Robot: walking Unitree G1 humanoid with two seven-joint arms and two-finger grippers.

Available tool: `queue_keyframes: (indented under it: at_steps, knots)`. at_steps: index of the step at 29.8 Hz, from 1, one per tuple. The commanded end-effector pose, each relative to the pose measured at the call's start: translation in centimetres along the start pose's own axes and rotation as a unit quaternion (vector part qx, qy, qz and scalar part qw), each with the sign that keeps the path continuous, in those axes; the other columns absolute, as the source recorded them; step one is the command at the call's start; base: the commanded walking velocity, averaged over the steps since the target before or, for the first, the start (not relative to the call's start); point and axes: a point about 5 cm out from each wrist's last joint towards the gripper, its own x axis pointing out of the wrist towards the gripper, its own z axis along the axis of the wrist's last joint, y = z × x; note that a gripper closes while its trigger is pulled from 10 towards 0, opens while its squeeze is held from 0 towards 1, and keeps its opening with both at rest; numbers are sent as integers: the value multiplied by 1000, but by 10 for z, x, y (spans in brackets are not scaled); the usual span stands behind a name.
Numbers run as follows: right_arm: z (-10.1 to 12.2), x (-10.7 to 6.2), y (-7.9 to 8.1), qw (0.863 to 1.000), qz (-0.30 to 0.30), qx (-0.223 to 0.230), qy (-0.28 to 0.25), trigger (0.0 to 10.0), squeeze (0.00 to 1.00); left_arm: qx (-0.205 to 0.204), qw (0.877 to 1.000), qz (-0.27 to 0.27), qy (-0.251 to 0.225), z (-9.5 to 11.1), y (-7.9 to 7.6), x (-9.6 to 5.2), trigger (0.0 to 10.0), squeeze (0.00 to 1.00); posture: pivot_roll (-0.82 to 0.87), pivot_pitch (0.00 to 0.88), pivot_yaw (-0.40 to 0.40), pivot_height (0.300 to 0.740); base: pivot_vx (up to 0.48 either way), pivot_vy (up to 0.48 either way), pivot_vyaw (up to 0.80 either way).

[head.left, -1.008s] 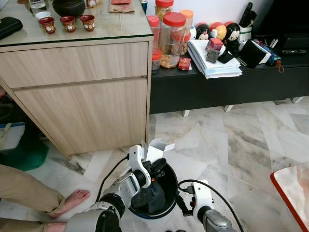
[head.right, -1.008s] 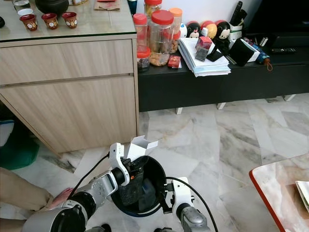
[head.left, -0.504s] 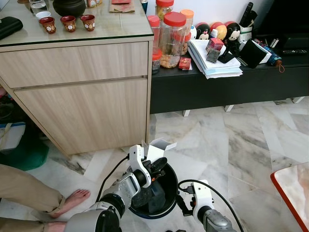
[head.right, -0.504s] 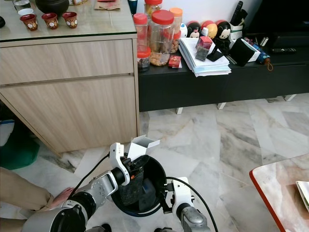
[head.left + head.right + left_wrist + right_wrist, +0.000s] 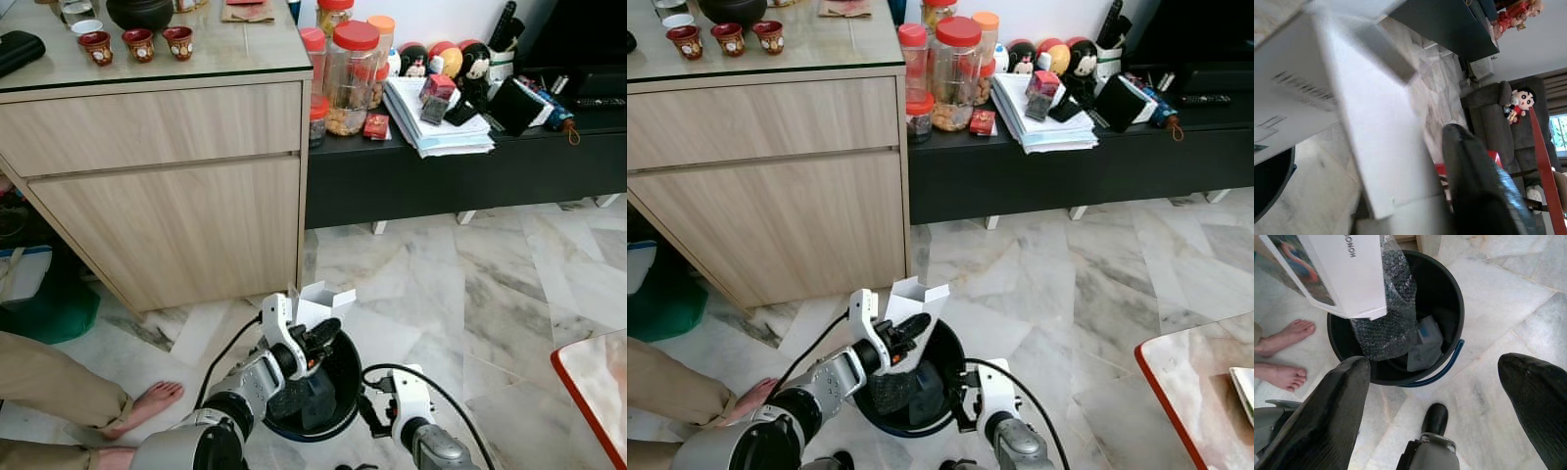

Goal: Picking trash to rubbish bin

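My left gripper (image 5: 312,338) is opening, letting go of a white cardboard box (image 5: 319,298), tilted over the far rim of a black rubbish bin (image 5: 357,380) on the marble floor. In the right wrist view the box (image 5: 1347,269) hangs above the bin (image 5: 1459,308), and a sheet of bubble wrap (image 5: 1385,323) droops from under it into the bin, where other scraps lie. The left wrist view has a gap between the box (image 5: 1352,122) and one black finger (image 5: 1479,186). My right gripper (image 5: 1432,364) is open, low on the near-right side of the bin.
A person's bare feet (image 5: 1283,333) and trouser leg (image 5: 49,387) are close on the bin's left. A wooden cabinet (image 5: 167,196) stands behind, and a low black bench (image 5: 460,166) carries jars and papers. A red-edged table corner (image 5: 593,382) is at right.
The left gripper and box have shifted only slightly above the bin. The right arm is unmoved.
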Motion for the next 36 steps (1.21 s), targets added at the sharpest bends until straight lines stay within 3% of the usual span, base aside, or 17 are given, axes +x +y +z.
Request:
queue_keyframes:
  at_steps: [1,8,9,10,15,16,21,22,27,28,36]
  knots:
    - [-6,-2,-3,1000,-6,4,4,10000,0,-8,1000,7,3,-5,0,1,10000,0,34,166,-70,740,0,0,0]
    - [-8,-3,-2,1000,-6,4,7,10000,0,-7,1000,16,3,-4,4,-3,10000,0,37,169,-71,740,0,0,0]
    - [-8,-3,-3,1000,-6,3,7,10000,0,-6,1000,18,3,-4,5,-4,10000,282,38,169,-71,740,0,0,0]
    - [-8,-3,-2,1000,-6,4,8,10000,0,-6,1000,21,7,-6,7,-6,10000,1000,38,169,-71,740,0,0,0]
    - [-9,-3,-2,1000,-6,4,8,10000,0,-3,1000,29,11,-8,10,-7,10000,1000,38,169,-71,740,0,0,0]
    - [-9,-3,-2,1000,-6,4,9,10000,0,-4,999,33,11,-8,10,-8,10000,0,39,170,-71,740,0,0,0]
    - [-8,-3,-2,1000,-5,4,8,10000,0,-7,999,34,12,-8,11,-8,10000,0,41,169,-72,740,0,0,0]
    - [-8,-3,-1,1000,-4,4,8,10000,0,-10,1000,26,11,-8,10,-8,10000,1000,41,169,-72,740,0,0,0]
    - [-7,-3,-2,1000,-4,4,7,10000,0,-4,999,34,12,-7,10,-8,10000,1000,41,168,-74,740,0,0,0]
    - [-7,-3,-2,1000,-4,4,7,10000,0,-4,999,37,12,-7,11,-8,10000,0,41,168,-74,740,0,0,0]
    - [-7,-2,-1,1000,-4,5,6,10000,0,10,999,47,13,-5,13,-9,10000,0,44,168,-73,740,0,0,0]
